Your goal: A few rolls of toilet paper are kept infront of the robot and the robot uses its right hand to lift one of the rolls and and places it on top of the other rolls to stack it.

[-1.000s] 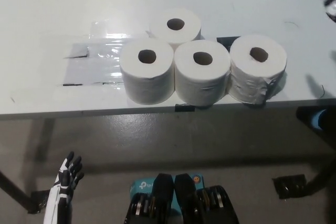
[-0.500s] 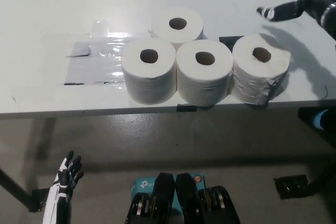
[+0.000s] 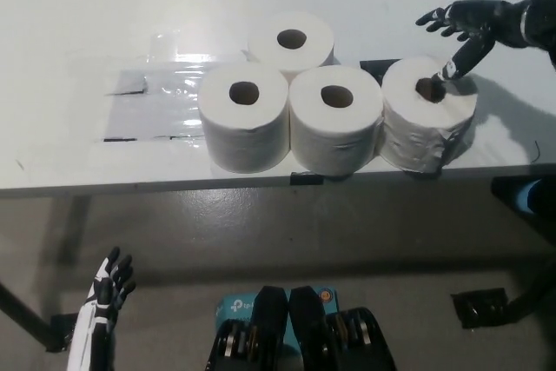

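We saw four toilet paper rolls on the desk [image 3: 78, 6]. The black right hand [image 3: 465, 28] hovered spread above the rightmost roll [image 3: 427, 115], one fingertip [image 3: 447, 71] at its core hole, holding nothing. Well below the desk edge, the white left hand [image 3: 109, 288] rested, fingers apart.

Four toilet paper rolls [image 3: 295, 84], frame centre: soft matt white paper. Rightmost roll [image 3: 427, 115]: outer wrap crumpled and creased; the other three smooth-sided. Table [image 3: 78, 6]: smooth pale surface with a faint sheen. Clear tape patch [image 3: 156, 102], left of rolls: glossy, wrinkled, catches glare. Right hand [image 3: 469, 23], upper right: black, hard-looking, semi-gloss. Floor [image 3: 261, 232], lower frame: dull grey, mottled.
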`<act>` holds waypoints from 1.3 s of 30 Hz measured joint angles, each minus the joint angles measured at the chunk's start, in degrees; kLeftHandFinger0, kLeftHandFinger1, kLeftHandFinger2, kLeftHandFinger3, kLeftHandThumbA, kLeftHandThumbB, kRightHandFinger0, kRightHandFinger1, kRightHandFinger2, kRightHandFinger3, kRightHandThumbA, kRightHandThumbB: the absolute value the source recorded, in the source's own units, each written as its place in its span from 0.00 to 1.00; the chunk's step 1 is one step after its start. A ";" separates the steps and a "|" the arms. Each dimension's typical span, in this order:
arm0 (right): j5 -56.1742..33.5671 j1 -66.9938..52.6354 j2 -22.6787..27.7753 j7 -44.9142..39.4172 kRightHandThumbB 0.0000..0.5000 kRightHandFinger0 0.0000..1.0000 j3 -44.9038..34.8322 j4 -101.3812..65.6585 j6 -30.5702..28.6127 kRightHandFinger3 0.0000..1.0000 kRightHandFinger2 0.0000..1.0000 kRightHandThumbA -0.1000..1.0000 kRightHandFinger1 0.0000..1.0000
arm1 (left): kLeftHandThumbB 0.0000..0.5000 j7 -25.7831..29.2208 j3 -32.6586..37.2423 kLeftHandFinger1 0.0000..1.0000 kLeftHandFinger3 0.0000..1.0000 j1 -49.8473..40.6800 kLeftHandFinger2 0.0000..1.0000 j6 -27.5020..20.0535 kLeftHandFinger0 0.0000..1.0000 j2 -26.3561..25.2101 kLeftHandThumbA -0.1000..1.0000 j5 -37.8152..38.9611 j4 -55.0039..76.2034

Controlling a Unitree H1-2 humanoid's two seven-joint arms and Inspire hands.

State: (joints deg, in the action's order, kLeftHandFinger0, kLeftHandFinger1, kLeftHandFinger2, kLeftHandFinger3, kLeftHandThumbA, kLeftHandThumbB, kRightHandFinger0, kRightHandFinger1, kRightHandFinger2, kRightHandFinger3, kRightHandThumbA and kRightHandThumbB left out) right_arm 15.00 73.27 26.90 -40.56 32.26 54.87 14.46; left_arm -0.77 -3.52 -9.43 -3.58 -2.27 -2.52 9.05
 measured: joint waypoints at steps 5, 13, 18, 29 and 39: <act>1.30 4.95 0.14 -4.56 0.88 1.00 0.93 3.28 -0.29 1.00 1.00 0.78 1.00 | 0.07 -0.08 0.02 1.00 1.00 0.67 1.00 -0.20 1.00 -0.35 1.00 0.43 0.02; 2.81 5.68 0.05 -7.38 0.92 1.00 0.98 4.57 -1.58 1.00 1.00 0.78 1.00 | 0.11 -0.26 0.02 1.00 1.00 0.86 1.00 -0.20 1.00 -0.78 1.00 1.06 0.10; 3.21 5.66 -0.30 -7.99 0.85 1.00 0.94 7.17 -3.01 1.00 1.00 0.81 1.00 | 0.07 -0.45 0.02 1.00 1.00 0.92 1.00 -0.22 1.00 -0.81 1.00 1.10 0.10; 4.52 5.32 -1.26 -8.95 0.80 1.00 0.91 7.90 -5.00 1.00 1.00 0.85 1.00 | 0.07 -0.56 0.02 1.00 1.00 0.91 1.00 -0.24 1.00 -0.81 1.00 1.05 0.11; 5.85 4.29 -2.48 -8.96 0.87 1.00 0.73 7.98 -5.11 1.00 1.00 0.87 1.00 | 0.04 -0.65 0.04 1.00 1.00 0.91 1.00 -0.24 1.00 -0.82 1.00 1.04 0.12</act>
State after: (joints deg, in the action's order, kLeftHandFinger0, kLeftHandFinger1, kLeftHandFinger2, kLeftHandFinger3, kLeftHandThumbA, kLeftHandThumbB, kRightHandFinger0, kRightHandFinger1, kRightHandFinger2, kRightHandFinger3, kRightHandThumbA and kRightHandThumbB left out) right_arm 20.85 77.55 24.42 -49.52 32.99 62.85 9.36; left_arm -1.42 -3.48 -8.52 -3.82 -3.09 -1.48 9.16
